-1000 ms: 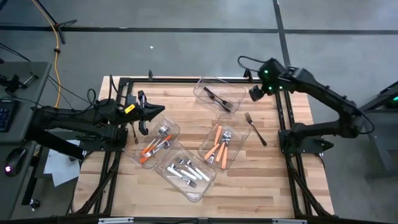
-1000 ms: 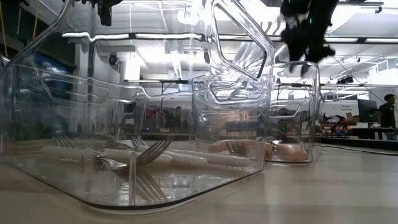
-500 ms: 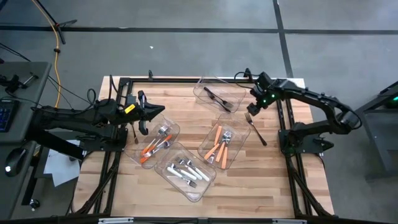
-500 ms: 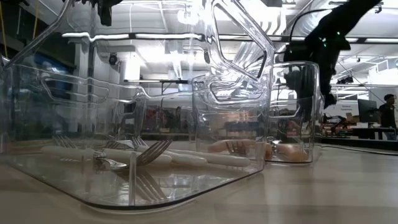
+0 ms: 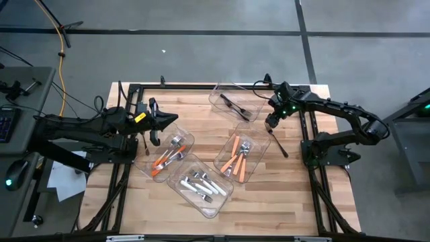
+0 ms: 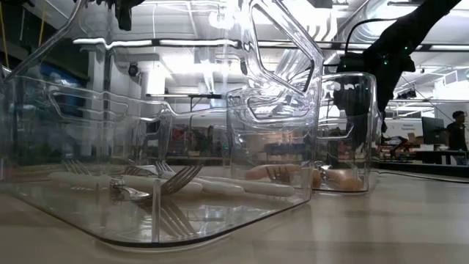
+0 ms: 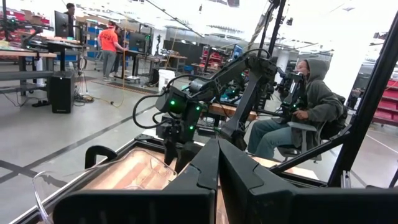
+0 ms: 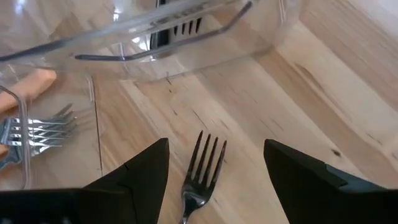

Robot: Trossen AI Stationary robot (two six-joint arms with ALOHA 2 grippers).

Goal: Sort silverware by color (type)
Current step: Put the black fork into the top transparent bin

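Note:
A black fork point(image 5: 276, 138) lies flat on the wooden table point(image 5: 295, 202), right of the bins. My right gripper point(image 5: 271, 123) hangs low over its tined end, slanting down and open. In the right wrist view the tines point(image 8: 206, 155) show between the two fingers point(image 8: 144, 171), which stand apart on either side and touch nothing. My left gripper point(image 5: 153, 129) is shut and holds nothing; it waits above the table's left side. Other silverware lies in clear bins: black pieces point(image 5: 235, 104), orange-handled ones point(image 5: 235, 156), white-handled ones point(image 5: 200, 185).
Four clear plastic bins stand mid-table; one point(image 5: 169, 153) near my left gripper holds mixed orange-handled and silver pieces. The black-piece bin's wall point(image 8: 186, 43) is just beyond the fork's tines. People sit and stand point(image 7: 308, 106) in the room behind. Bare wood lies toward the near edge.
My right gripper has come down from well above the table toward the fork's tined end, drifting a little toward the near edge and tipping further downward. It has stayed open. The fork and the bins have not moved.

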